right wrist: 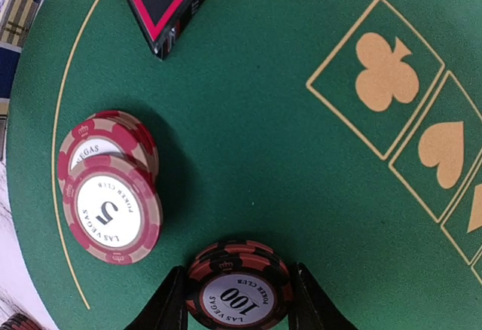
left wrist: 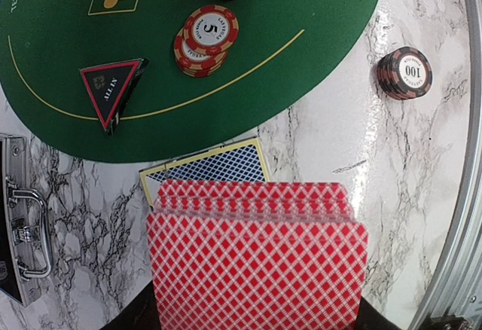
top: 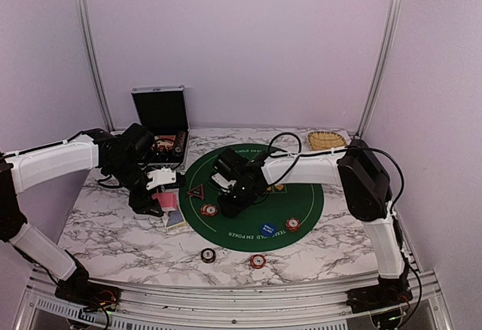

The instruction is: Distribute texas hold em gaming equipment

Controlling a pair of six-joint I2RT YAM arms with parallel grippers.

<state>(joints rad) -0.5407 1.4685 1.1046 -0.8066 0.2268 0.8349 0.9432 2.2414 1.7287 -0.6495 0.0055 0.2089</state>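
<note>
My left gripper [top: 161, 197] is shut on a fanned stack of red-backed playing cards [left wrist: 256, 258], held just above the marble left of the green mat. A blue-backed card [left wrist: 211, 166] lies flat under it. My right gripper [right wrist: 239, 304] is shut on a dark-and-red stack of "100" chips [right wrist: 239, 288], low over the mat's left part [top: 228, 206]. A red-and-white "5" chip stack [right wrist: 109, 190] sits just left of it. The dark triangular marker [left wrist: 111, 89] lies on the mat. A blue disc button [top: 267, 229] and a red chip stack [top: 292, 224] sit at the mat's front.
The green poker mat [top: 301, 202] covers the table's middle. A black hinged case [top: 160, 115] stands open at the back left, and a wicker basket [top: 326, 140] at the back right. A dark chip stack [top: 208, 255] and a red one [top: 257, 261] sit on the marble in front.
</note>
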